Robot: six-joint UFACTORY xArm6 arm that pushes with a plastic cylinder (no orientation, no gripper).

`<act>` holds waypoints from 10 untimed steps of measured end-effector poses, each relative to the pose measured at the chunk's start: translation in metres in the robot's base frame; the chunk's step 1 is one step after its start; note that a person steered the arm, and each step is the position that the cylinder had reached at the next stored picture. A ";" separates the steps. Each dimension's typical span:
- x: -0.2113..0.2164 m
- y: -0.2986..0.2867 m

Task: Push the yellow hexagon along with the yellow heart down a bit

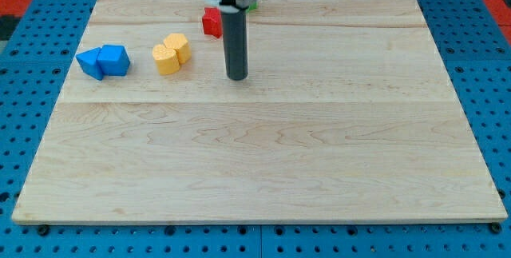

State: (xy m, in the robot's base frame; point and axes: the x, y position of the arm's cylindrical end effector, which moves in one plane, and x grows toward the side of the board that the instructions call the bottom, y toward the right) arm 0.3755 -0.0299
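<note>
**Yellow pair waiting above the open board**

Blocks were our concern, so we placed everything relative to the yellow hexagon. It sat on the wooden board towards the view's top left, and the yellow heart lay touching it, just to its lower left. Our tip stood to the right of the hexagon, near but clearly apart, and slightly lower in the view; it touched neither yellow block. We carried no gripper, only a rod, so there was nothing to open or clench, and nothing was held.

We judged both yellow pieces to be light, rigid and smooth-sided, likely to slide easily on the sanded planks and to turn if struck off centre. Because they already touched, a push from above the hexagon, aimed through the line joining the two, seemed the way to move them down together; a contact on the hexagon's right face would probably send the pair sideways instead.

Further left of the hexagon, well apart, two blue blocks sat pressed together, angular in outline; we could not make out their shapes more exactly. To the hexagon's upper right stood a red block, and beyond it a green block was mostly hidden behind the arm. The board showed pale grain in long glued strips.
</note>
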 end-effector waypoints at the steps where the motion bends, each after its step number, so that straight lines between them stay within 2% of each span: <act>1: -0.043 -0.003; 4: -0.064 -0.093; 6: -0.048 -0.105; 10: -0.048 -0.164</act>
